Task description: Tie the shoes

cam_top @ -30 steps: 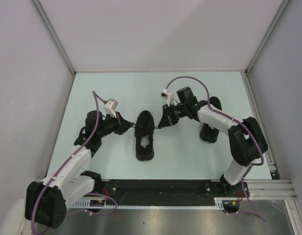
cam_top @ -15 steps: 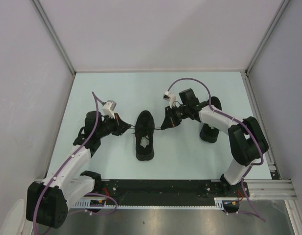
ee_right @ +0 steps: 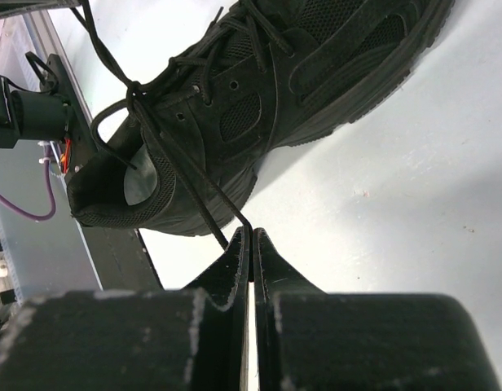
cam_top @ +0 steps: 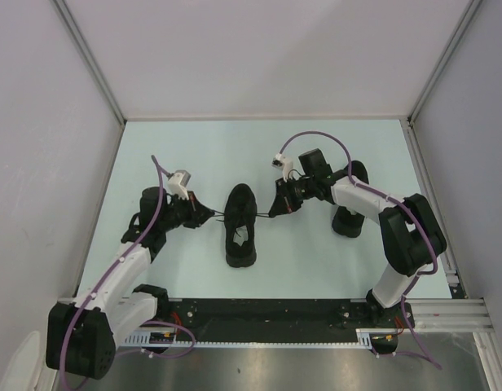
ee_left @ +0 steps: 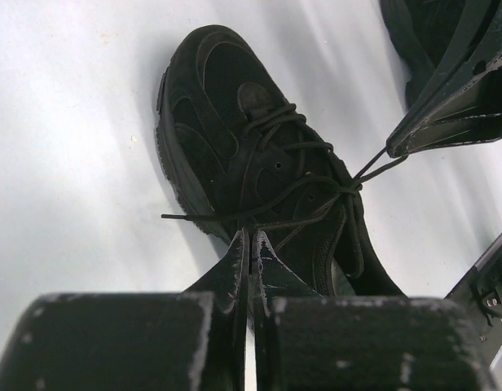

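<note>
Shoe [cam_top: 240, 226]: knot [ee_left: 346, 187] formed over tongue. Left gripper [cam_top: 211, 213], left of shoe, pinched shut on lace [ee_left: 204, 217]; right gripper [cam_top: 270, 213], right of shoe, likewise. Left to do, likely: final tightening, release.

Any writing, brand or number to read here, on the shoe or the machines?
None legible. The black sneaker shows no logo. The left gripper and right gripper, each shut on a lace, carry no marks. Parts on the base rail are too small to read.

Black sneaker [cam_top: 240, 225], laces [ee_left: 316, 191] pulled sideways
</note>
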Controlling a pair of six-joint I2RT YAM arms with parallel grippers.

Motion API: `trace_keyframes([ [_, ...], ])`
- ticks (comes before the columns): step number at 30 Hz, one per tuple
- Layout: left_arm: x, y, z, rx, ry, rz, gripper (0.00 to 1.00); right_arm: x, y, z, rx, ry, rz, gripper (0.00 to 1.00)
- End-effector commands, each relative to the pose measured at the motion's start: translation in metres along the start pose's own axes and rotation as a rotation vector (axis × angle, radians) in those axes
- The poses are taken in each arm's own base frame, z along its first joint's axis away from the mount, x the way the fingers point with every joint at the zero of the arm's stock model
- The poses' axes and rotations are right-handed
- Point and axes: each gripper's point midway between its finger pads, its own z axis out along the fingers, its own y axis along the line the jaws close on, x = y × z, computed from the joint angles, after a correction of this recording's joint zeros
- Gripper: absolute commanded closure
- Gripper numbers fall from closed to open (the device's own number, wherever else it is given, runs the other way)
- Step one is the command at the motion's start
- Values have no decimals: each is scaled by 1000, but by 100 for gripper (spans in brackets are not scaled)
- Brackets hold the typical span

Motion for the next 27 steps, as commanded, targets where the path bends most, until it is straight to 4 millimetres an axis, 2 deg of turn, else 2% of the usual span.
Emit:
trace_keyframes([
  [1,-4,22,-1,-75,-23,11,100,3,-18,-14,81,-6,-4,100],
  [9,-9,28,-1,-83,-35,18,100,3,-28,-18,105,-10,-12,100],
  [21,5,45,5,-117,10,-40,100,11,-38,-15,123,6,0,100],
  [27,5,51,8,-123,-3,-38,100,14,-41,-13,124,11,8,100],
])
